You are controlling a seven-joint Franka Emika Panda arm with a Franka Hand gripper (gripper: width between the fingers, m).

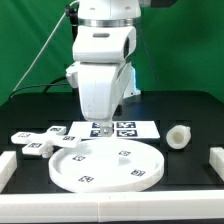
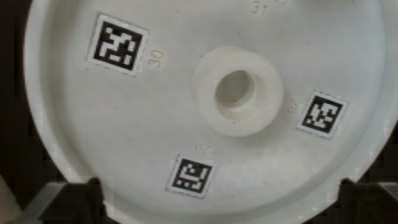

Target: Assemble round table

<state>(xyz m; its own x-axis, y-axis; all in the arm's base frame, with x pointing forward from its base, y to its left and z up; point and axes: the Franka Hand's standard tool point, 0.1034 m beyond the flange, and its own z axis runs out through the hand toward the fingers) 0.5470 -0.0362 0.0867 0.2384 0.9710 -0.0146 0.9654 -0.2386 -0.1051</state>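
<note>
The large white rimmed round disc point(image 1: 105, 163) lies flat at the table's front, with several square tags on it. In the wrist view the disc point(image 2: 178, 110) fills the picture, its centre hole point(image 2: 237, 92) showing. My gripper point(image 1: 104, 130) hangs over the disc's far edge, in front of the marker board. In the wrist view the gripper point(image 2: 214, 207) is open and empty, a dark finger point(image 2: 63, 205) at each side of the disc's rim and apart from it. The cross-shaped foot piece point(image 1: 40, 140) lies at the exterior view's left. The short cylinder leg point(image 1: 178, 136) lies at the right.
The marker board point(image 1: 125, 128) lies behind the disc, partly hidden by the gripper. A plain white bar point(image 1: 6, 166) lies at the exterior view's left edge and another point(image 1: 215, 160) at the right edge. A green backdrop stands behind the black table.
</note>
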